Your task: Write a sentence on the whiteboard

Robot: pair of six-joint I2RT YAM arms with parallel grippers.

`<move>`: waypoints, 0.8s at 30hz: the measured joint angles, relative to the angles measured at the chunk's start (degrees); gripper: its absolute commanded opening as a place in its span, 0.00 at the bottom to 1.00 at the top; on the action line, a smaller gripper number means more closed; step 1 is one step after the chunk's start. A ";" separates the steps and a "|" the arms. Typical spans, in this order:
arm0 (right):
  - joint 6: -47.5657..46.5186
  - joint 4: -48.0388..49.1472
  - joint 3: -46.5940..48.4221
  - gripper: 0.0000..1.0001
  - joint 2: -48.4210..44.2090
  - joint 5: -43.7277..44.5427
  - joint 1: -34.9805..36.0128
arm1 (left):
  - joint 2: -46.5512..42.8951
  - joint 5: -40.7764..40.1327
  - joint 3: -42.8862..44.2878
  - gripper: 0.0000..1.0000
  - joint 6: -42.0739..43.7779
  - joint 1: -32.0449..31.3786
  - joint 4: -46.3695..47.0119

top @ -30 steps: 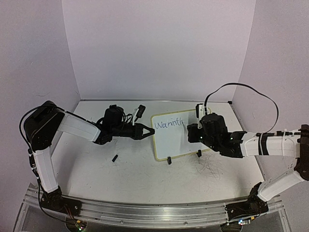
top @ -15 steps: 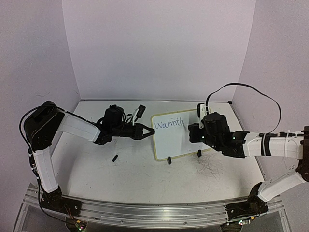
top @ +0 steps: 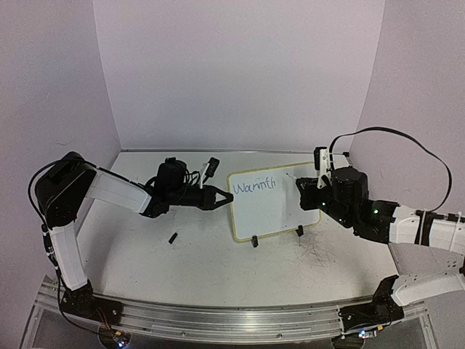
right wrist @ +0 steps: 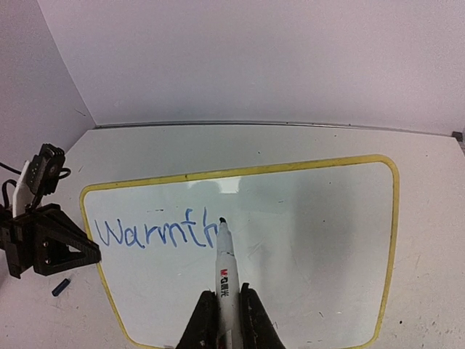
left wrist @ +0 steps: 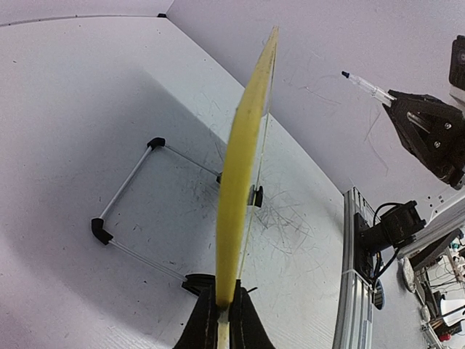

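The right gripper (right wrist: 224,309) clamps a marker (right wrist: 224,265), its tip drawn well back from the whiteboard (right wrist: 320,240), which bears "Warmth", the only word of the sentence (right wrist: 156,234), written in blue at upper left. The left gripper (left wrist: 224,320) pinches the board's yellow edge. The board stands propped mid-way across the table (top: 182,269).

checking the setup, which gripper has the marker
The right gripper: it is shut on the marker. The left gripper instead pinches the whiteboard by its yellow edge.
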 measured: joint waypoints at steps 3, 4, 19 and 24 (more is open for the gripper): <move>-0.44 0.00 -0.04 0.00 -0.88 -0.02 0.00 | -0.20 -0.20 0.00 0.13 -0.11 -0.09 -0.40; -0.55 0.02 -0.18 0.00 -1.29 -0.03 -0.01 | -0.25 -0.36 0.00 0.14 -0.17 -0.20 -0.77; -2.78 -1.69 -1.05 0.00 -3.21 -0.02 -0.15 | -0.26 -0.90 -0.02 0.26 -0.17 -1.12 -3.40; -3.51 -2.74 -0.68 0.00 -2.99 -0.01 -0.15 | -0.26 -0.88 -0.02 0.33 -0.23 -1.12 -3.42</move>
